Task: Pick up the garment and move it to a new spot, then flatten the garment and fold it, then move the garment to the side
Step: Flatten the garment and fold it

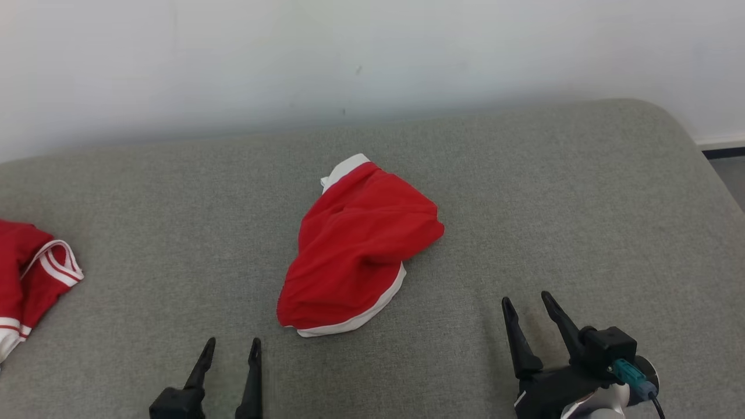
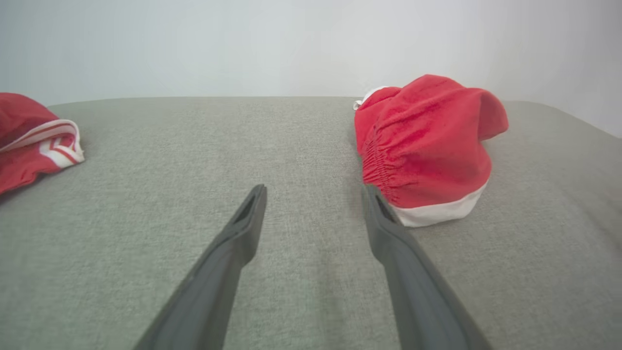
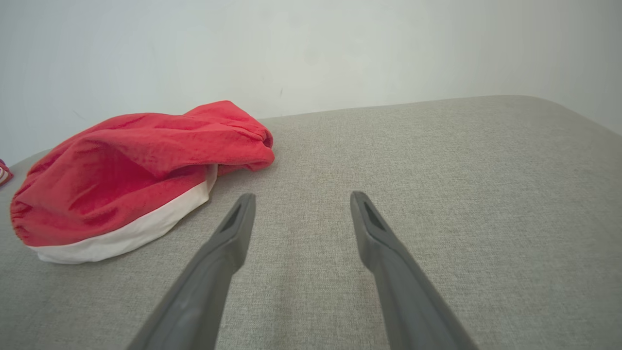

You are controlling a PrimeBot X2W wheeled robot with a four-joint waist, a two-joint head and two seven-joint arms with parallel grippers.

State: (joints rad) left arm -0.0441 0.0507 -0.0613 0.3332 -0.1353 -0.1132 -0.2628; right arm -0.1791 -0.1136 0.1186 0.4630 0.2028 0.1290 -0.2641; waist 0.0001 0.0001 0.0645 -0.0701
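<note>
— So, what are the robot's two claws doing?

— Both are wide open and hold nothing. The left claw (image 1: 233, 342) sits low over the grey cushion (image 1: 524, 192). The right claw (image 1: 526, 298) sits a bit farther up on the other side.

— Where is the garment (image 1: 358, 250) from them?

— It lies on the cushion between the two claws and a little ahead of them. From the left claw it is forward and to the right. From the right claw it is forward and to the left.

— Which claw is closer?

— The left one, it seems. In its own wrist view the bunched red edge sits just beside the claw's tip. The right claw has bare cushion between it and the cloth.

— Which way does the garment run?

— It is a crumpled lump, longer than wide. Its long way goes from the near end, by the left claw, up and away toward the wall (image 1: 372, 58).

— So which claw should reach first?

— Probably the left one, with a small move forward and right. The other red clothes (image 1: 29, 267) lie well apart, far to the left.
</note>
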